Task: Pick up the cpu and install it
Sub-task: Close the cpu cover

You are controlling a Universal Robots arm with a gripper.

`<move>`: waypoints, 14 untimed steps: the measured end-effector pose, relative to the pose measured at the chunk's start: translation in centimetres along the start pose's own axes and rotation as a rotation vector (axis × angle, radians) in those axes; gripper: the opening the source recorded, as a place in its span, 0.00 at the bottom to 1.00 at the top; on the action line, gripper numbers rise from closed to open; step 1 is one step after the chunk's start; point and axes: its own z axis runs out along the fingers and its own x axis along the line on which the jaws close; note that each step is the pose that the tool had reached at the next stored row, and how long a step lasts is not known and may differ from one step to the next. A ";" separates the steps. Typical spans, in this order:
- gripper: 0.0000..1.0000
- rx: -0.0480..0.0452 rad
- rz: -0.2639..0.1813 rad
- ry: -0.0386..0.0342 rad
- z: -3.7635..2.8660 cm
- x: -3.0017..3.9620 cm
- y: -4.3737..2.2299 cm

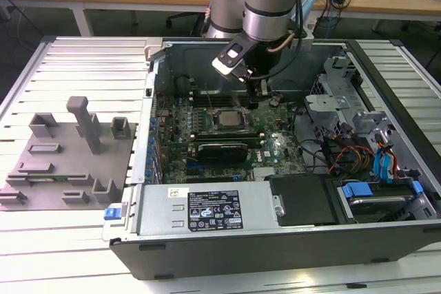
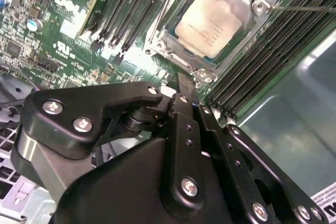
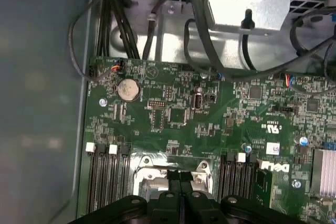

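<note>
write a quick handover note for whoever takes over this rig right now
Gripper: shut, holding nothing, hanging over the board close by the socket frame.
Cpu: lying flat inside the socket frame, in the open case.
Done: the cpu is off the gripper and set in its socket.
Left: I can't tell whether the frame is locked down over it, so check that.

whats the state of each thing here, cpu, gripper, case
cpu, lying flat inside the socket frame, not held
gripper, jaws shut, empty, near the socket frame
computer case, on its side, open
</note>
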 end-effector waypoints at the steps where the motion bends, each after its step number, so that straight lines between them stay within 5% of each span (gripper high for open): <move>1: 0.11 0.0000 0.000 0.0000 0.00 0.00 0.00; 4: 0.11 -0.0009 0.000 0.0000 0.00 0.02 -0.20; 8: 0.11 -0.0071 0.000 -0.0004 0.06 0.17 -1.92; 14: 0.11 -0.0070 0.000 -0.0032 0.65 0.22 -2.50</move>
